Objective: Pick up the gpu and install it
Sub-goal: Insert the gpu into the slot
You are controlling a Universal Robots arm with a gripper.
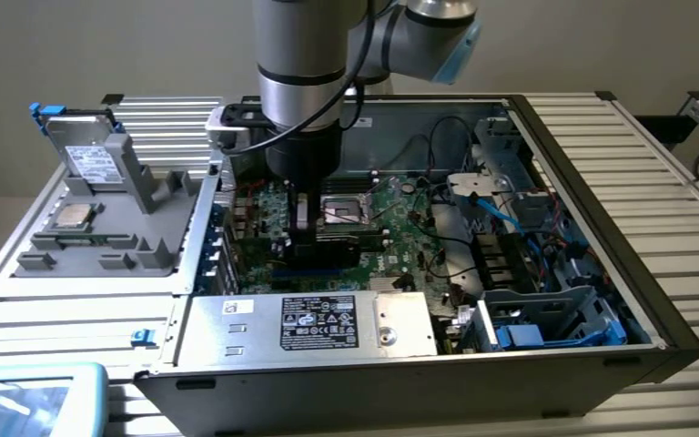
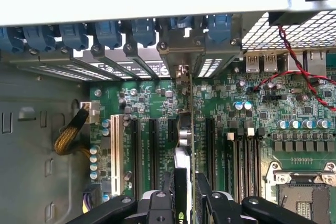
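The black fingers pinch the thin green-and-black gpu card edge-on between them, upright above the large green motherboard, probably so its connector meets the slot squarely.

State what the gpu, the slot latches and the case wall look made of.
gpu: thin card seen edge-on, dark matte face, probably plastic over circuit board; its shiny silver end looks like bare metal. Slot latches: glossy blue, likely moulded plastic. Case wall: dull grey sheet metal, judging by stamped cut-outs.
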